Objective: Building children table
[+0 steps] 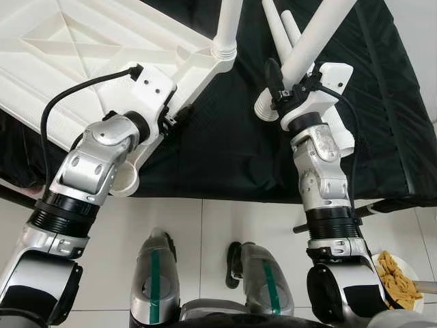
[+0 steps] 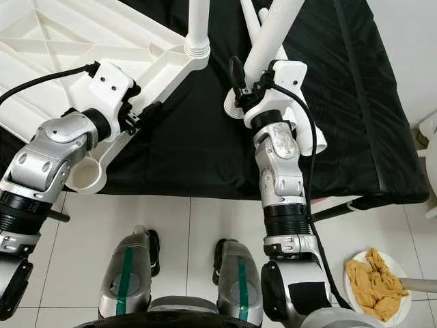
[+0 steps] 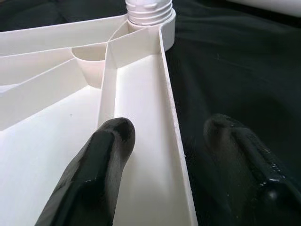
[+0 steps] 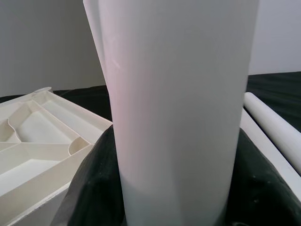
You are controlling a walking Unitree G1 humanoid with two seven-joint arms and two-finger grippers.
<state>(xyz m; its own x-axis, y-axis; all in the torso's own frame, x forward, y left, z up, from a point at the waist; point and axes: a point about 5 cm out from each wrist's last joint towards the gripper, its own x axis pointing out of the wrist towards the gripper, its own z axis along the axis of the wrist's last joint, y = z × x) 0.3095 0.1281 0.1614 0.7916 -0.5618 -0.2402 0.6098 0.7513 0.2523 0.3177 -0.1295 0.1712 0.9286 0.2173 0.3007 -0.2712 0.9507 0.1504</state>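
The white plastic tabletop (image 1: 82, 55) lies upside down on a black cloth, ribs facing up. One white leg (image 1: 229, 20) stands in its corner socket. My left gripper (image 3: 167, 134) is open and straddles the tabletop's rim (image 3: 171, 117), with one finger inside the tray-like underside and the other over the cloth. My right gripper (image 1: 276, 89) is shut on a second white leg (image 1: 321, 34), which it holds tilted above the cloth, threaded end down. This leg (image 4: 178, 108) looms large in the right wrist view.
Two loose white legs (image 1: 281, 31) lie on the black cloth (image 1: 239, 143) behind the held one. An empty corner socket (image 2: 85, 174) overhangs the cloth's near edge. On the tiled floor at the right sits a white plate (image 2: 351, 287) with yellow crumpled stuff. My feet (image 1: 157, 273) stand below.
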